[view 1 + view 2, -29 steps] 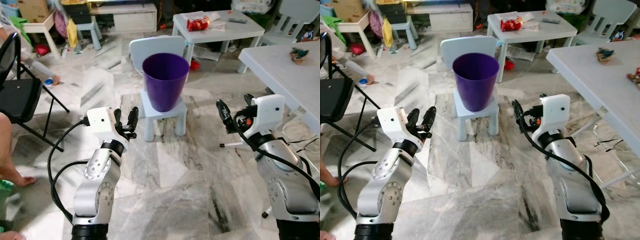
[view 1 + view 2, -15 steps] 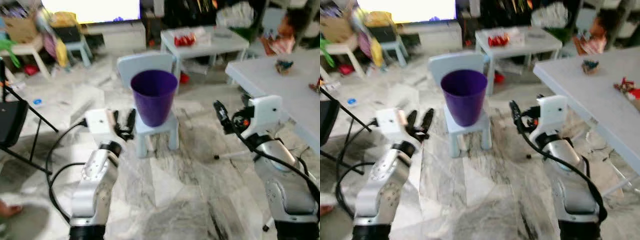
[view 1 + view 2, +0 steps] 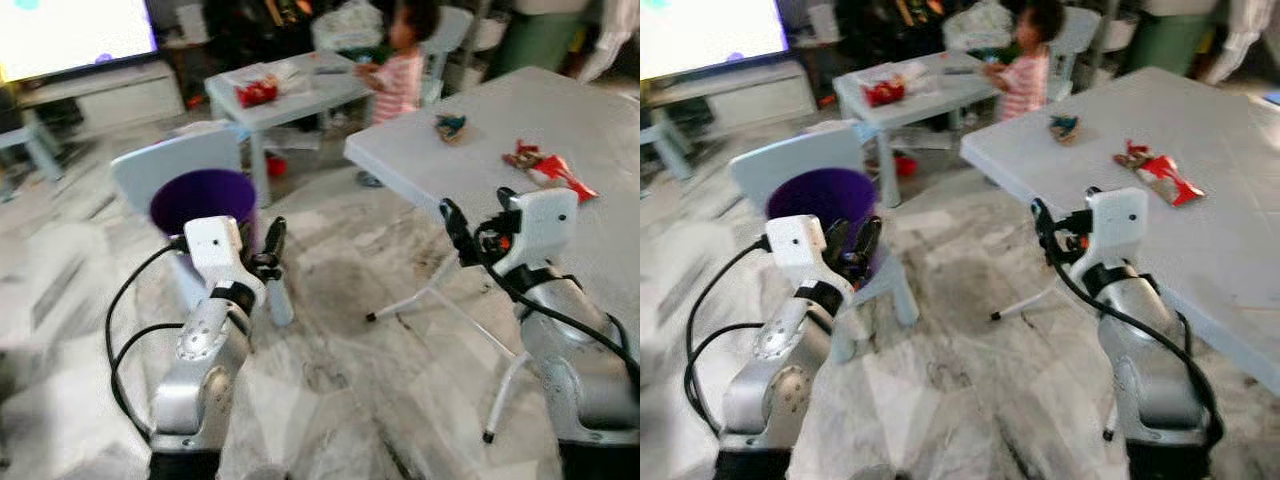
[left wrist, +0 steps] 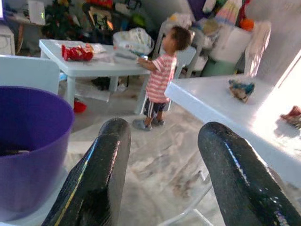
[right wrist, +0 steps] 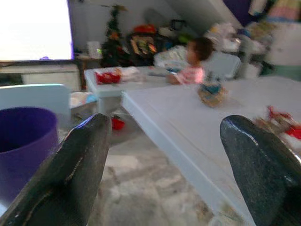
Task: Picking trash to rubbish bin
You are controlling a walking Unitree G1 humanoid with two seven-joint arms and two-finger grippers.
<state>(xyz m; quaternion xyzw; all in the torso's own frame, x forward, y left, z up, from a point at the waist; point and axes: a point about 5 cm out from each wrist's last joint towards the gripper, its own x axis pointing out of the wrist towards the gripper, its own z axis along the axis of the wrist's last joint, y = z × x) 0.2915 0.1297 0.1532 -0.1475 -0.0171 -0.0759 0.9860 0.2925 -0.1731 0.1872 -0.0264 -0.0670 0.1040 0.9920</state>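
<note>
Both grippers open, nothing held.
Right gripper [image 3: 1060, 228] is raised by the white table and left gripper [image 3: 852, 243] near the bin [image 3: 205, 200]; wrapper [image 3: 1158, 172] lies on table [image 3: 1200, 240], well apart from bin. Judged light, crinkly, slippery: best pinched mid-body.

Bright daylit room, soft with motion blur across both eye views.

Head views smear badly toward the left edge, where the marble floor [image 3: 60, 330] loses its veining and the purple bin [image 3: 205, 200] goes hazy at the rim. A blown-out white screen [image 3: 705, 35] glares in the upper left corner and again in the right wrist view, with no detail. Strong light pours in over the white table [image 4: 263, 127] in the left wrist view, washing its far right part to pure white. Close black fingers [image 4: 101, 183] sit out of focus, catching streaky highlights. Right wrist view is the softest, the background mushy and a fingertip [image 5: 75, 174] blurred grey. Table legs throw only faint shadows.
</note>
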